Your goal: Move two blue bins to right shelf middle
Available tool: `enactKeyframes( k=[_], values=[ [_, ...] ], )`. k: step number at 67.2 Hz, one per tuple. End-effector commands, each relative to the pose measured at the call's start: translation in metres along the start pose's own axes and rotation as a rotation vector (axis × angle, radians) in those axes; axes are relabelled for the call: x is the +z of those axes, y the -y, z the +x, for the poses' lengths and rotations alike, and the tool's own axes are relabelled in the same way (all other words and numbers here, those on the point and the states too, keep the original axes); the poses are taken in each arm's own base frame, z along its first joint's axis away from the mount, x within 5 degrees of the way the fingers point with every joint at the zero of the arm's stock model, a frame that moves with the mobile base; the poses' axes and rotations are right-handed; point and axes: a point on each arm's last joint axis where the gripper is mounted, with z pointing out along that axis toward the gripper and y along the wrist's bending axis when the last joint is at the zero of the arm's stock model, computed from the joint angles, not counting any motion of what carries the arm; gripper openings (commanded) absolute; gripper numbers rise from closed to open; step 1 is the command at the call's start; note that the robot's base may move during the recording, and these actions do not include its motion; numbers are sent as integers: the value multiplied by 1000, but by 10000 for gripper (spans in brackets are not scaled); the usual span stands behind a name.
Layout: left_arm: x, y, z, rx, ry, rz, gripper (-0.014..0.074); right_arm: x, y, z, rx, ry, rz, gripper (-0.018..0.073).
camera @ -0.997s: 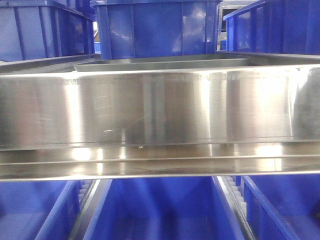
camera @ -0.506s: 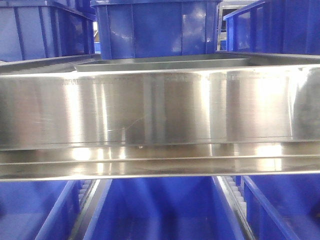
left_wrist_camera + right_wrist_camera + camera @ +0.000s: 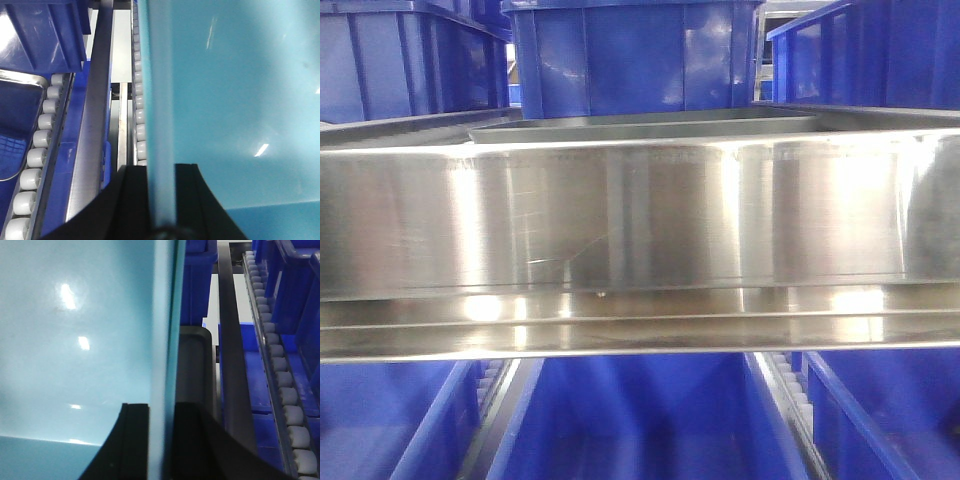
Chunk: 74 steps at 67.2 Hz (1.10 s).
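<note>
Nothing has shifted since a second ago except a faint bright streak on the broad brushed stainless-steel front rail (image 3: pixel 640 215) of the right shelf's middle level, which spans the front view from edge to edge. Dark blue plastic bins (image 3: pixel 630 55) stand behind its upper edge, and more of them lie below it.

At the left wrist, a row of white plastic rollers (image 3: pixel 37 150) runs beside a grey metal channel (image 3: pixel 92 125). The left gripper (image 3: pixel 161 172) is clamped narrow, its black fingers (image 3: pixel 135 200) pinching the thick rim of a pale cyan-blue plastic bin (image 3: pixel 240 100) whose smooth wall fills the right half.

At the right wrist, the same pale wall fills the left half. The right gripper (image 3: pixel 161 410) pinches its rim likewise, with a grey roller track (image 3: pixel 280 375) along the right edge. Whether one bin or two nested is held, I cannot tell.
</note>
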Motion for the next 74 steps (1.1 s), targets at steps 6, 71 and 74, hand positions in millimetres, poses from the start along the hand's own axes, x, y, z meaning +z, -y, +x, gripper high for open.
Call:
enactKeyframes(
  k=[6,71,74],
  values=[
    [-7,-1,-10,18,86,16,-111,-11,-2,-13,-12,106,-34,-165],
    [-7,-1,-11,19,91,17,-111,-11,-2,-13,-12,106,-34,-165],
    [-7,-2,-11,23,94,13,-111,-11,-2,-13,-12,106,-34,-165]
  ],
)
